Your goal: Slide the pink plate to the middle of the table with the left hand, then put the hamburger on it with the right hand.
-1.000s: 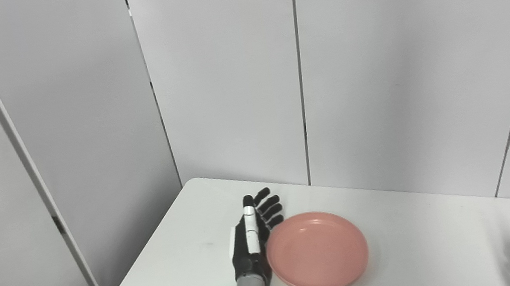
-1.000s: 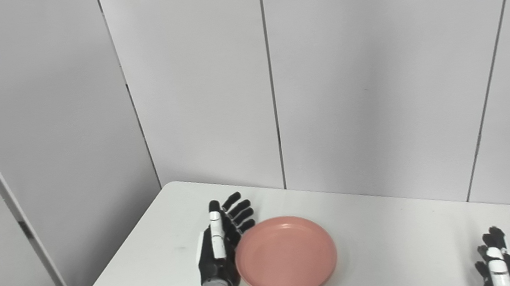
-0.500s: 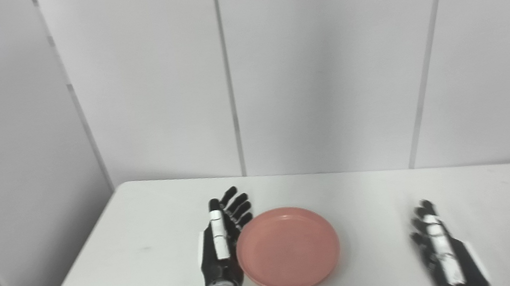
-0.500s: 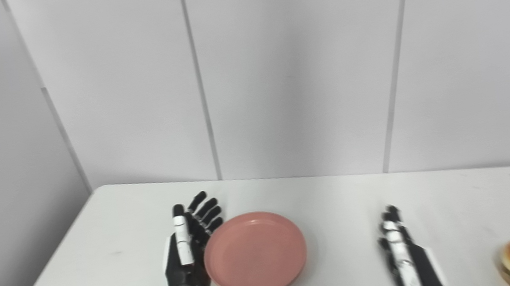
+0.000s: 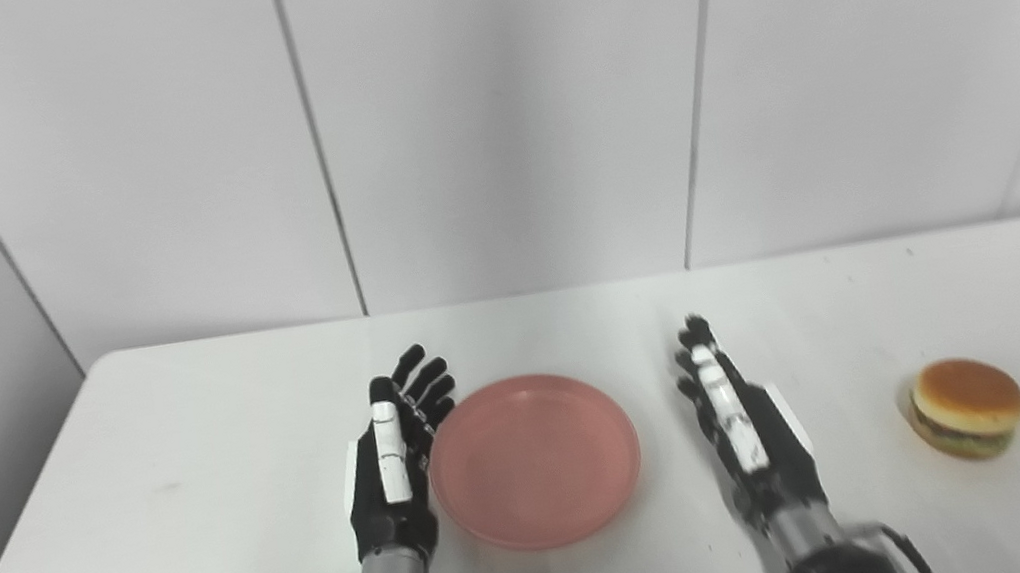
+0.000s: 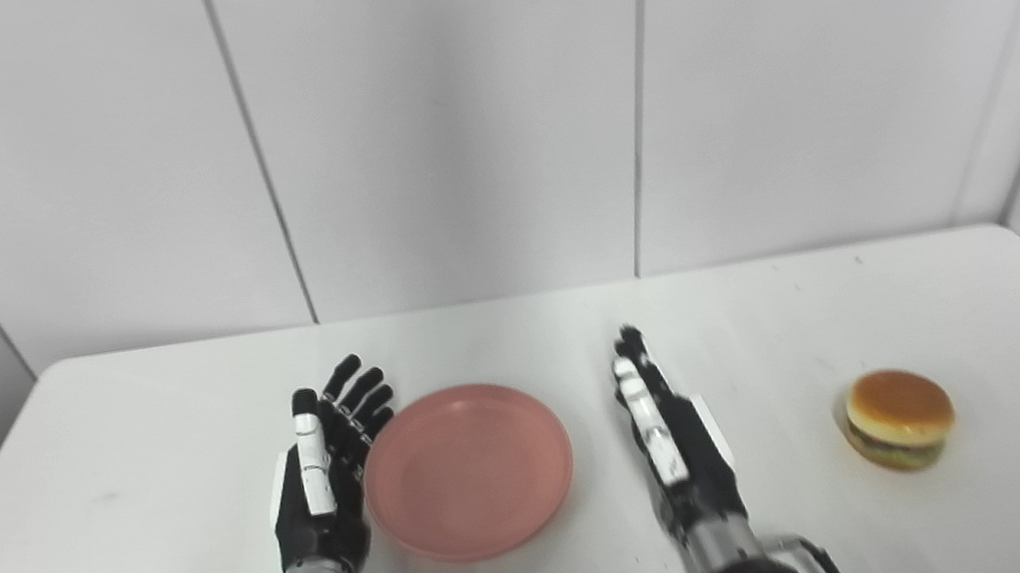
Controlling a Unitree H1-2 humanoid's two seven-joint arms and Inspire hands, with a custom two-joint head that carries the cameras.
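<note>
While empty, round pink plate touches left hand.

Pink plate at table centre; left hand spread, touching its 9 o'clock rim; right hand spread, near 3 o'clock; hamburger farther toward 3 o'clock.

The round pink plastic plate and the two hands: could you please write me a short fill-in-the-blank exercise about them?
1. The left hand lies beside the ____ edge of the round pink plastic plate.
2. The hamburger with its brown bun sits on the white ____, not on the plate.
3. The right hand holds ____.

Missing words: left; table; nothing
</note>
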